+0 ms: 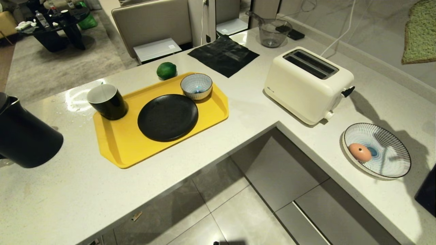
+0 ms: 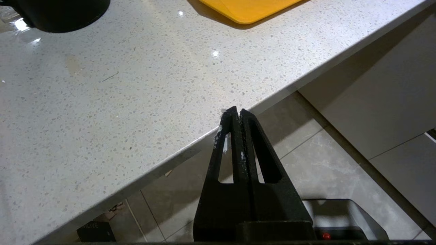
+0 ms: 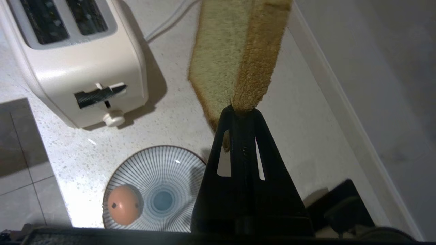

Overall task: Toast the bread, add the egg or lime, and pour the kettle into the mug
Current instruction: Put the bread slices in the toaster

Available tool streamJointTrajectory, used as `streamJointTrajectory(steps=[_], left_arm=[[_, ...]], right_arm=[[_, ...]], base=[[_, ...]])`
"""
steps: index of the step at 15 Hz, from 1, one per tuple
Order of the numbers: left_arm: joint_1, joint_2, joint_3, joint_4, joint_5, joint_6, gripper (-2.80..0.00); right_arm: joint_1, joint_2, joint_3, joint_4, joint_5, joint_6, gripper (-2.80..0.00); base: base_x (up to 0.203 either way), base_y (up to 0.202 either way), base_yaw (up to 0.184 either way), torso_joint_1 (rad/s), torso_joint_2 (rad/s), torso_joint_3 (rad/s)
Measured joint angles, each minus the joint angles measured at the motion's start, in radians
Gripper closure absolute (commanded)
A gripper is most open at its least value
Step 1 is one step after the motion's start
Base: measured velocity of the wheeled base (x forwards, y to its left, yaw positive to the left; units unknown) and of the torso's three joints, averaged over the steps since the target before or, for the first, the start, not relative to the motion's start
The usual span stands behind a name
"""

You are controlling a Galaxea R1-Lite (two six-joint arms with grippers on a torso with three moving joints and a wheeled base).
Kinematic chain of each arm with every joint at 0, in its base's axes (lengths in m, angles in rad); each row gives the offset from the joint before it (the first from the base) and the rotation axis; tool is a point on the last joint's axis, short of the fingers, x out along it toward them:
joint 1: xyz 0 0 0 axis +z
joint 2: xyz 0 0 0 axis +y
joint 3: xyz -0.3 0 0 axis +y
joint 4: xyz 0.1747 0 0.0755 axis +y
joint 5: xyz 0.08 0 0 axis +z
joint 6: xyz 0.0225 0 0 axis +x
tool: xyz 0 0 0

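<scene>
Right gripper is pinching the bread by one crust corner, jaws closed tight on it, and holding the slice in the air over the counter beside the toaster. Both toaster slots are sitting empty; a small dark logo on its side is too small to read. Egg is lying in the striped plate near the counter's front edge. Left gripper is hanging fully closed and empty past the counter's front edge. Mug, black plate and striped bowl are sitting on the yellow tray; lime just behind it, kettle to its left.
</scene>
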Motion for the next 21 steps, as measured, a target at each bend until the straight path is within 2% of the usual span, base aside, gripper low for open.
streamJointTrajectory(steps=[2, 5, 7, 15, 21], left_arm=[[0.000, 0.000, 0.000, 0.000, 0.000, 0.000, 0.00], [0.000, 0.000, 0.000, 0.000, 0.000, 0.000, 0.00], [0.000, 0.000, 0.000, 0.000, 0.000, 0.000, 0.00], [0.000, 0.000, 0.000, 0.000, 0.000, -0.001, 0.00], [0.000, 0.000, 0.000, 0.000, 0.000, 0.000, 0.00]], right_arm=[[0.012, 0.017, 0.000, -0.084, 0.045, -0.004, 0.00], [0.082, 0.052, 0.003, -0.176, 0.054, -0.029, 0.00], [0.135, 0.075, 0.000, -0.178, 0.024, -0.060, 0.00], [0.323, 0.209, -0.129, -0.181, -0.107, -0.064, 0.00], [0.376, 0.269, -0.189, -0.179, -0.154, -0.066, 0.00]], base=[[0.000, 0.000, 0.000, 0.000, 0.00, 0.000], [0.000, 0.000, 0.000, 0.000, 0.00, 0.000], [0.000, 0.000, 0.000, 0.000, 0.00, 0.000], [0.000, 0.000, 0.000, 0.000, 0.00, 0.000], [0.000, 0.000, 0.000, 0.000, 0.00, 0.000]])
